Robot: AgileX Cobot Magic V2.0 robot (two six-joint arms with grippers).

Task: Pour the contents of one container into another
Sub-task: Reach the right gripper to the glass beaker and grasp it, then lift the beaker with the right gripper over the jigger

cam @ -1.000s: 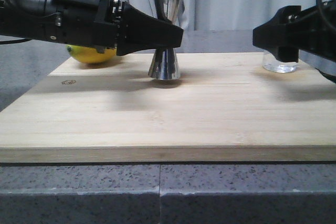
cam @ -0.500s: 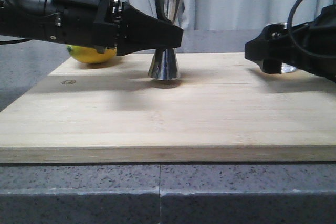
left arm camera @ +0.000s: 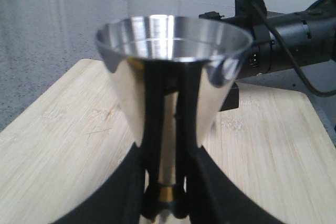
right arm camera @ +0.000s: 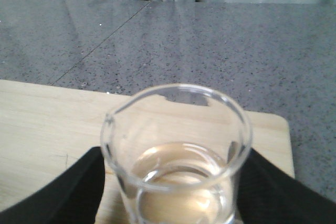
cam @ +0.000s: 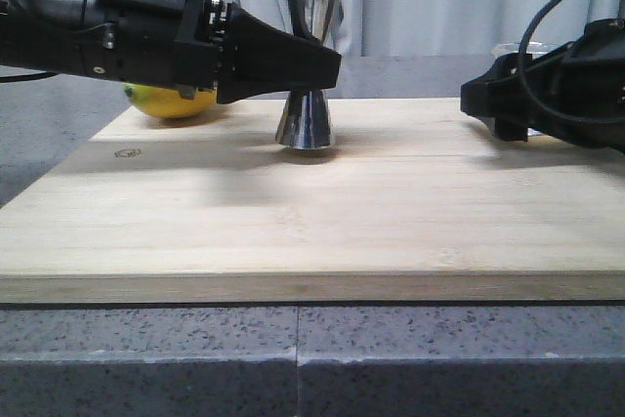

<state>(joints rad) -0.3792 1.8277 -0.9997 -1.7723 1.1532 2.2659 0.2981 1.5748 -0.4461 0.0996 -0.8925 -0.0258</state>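
Jigger (cam: 305, 119), tall polished steel with a gold band at its waist, stands upright on the wooden board (cam: 312, 212) left of centre; the left gripper (cam: 317, 70) is clamped on its narrow waist, black fingers (left arm camera: 197, 182) pressing either side. Right of it, at the board's far right, the right gripper (cam: 488, 104) has its fingers (right arm camera: 63, 192) on both sides of the clear glass beaker (right arm camera: 176, 156), which holds a little pale liquid; whether they press the glass I cannot tell. A yellow lemon (cam: 174, 102) lies at the far left, behind the left arm. Grey speckled table (cam: 293, 358) carries the board.
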